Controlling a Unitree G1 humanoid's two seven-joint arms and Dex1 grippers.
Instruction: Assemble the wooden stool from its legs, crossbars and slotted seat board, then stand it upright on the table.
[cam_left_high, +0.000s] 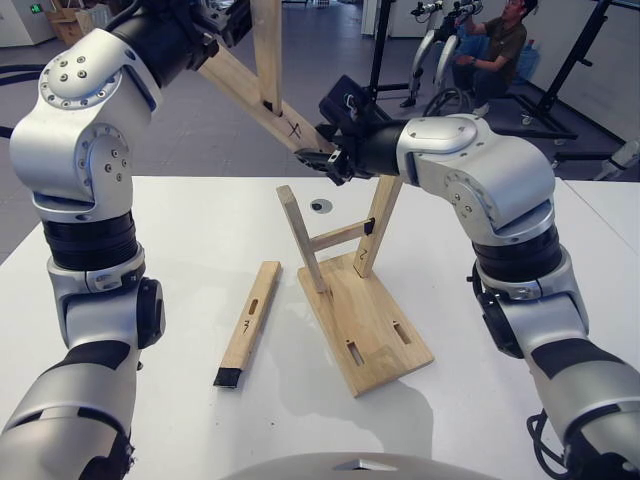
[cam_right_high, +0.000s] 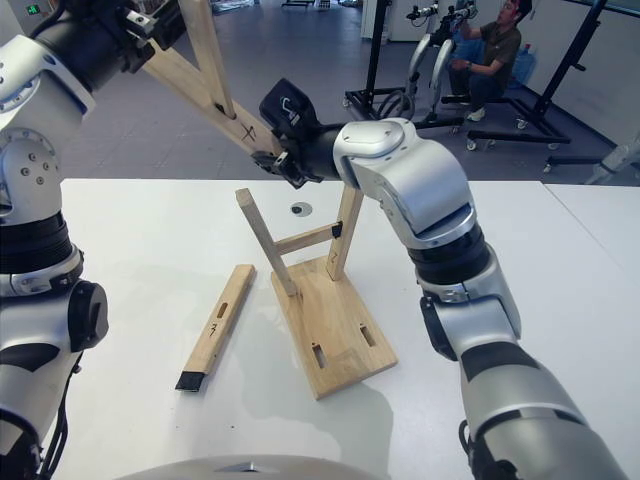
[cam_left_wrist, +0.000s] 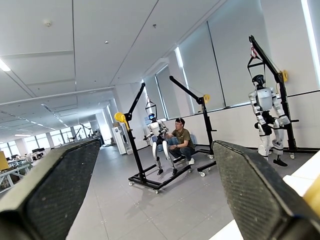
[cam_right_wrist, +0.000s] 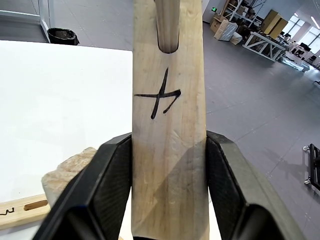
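My right gripper (cam_right_wrist: 169, 150) is shut on the lower end of a wooden leg (cam_left_high: 250, 95) bearing a pen mark, held slanting in the air above the table's far side. A crossbar (cam_left_high: 267, 50) rises from a slot in that leg. My left gripper (cam_left_high: 215, 25) is at the leg's upper end, and in the left wrist view its fingers (cam_left_wrist: 65, 190) stand wide open with nothing between them. On the table lies the slotted seat board (cam_left_high: 375, 330), with two legs (cam_left_high: 300, 240) standing up from it, joined by a crossbar (cam_left_high: 340, 237). A loose leg (cam_left_high: 250, 320) with a black foot lies to its left.
The white table (cam_left_high: 180, 230) has a small round hole (cam_left_high: 320, 206) beyond the seat board. Its far edge runs just behind the held leg. Bare tabletop lies to the right of the board and at far left.
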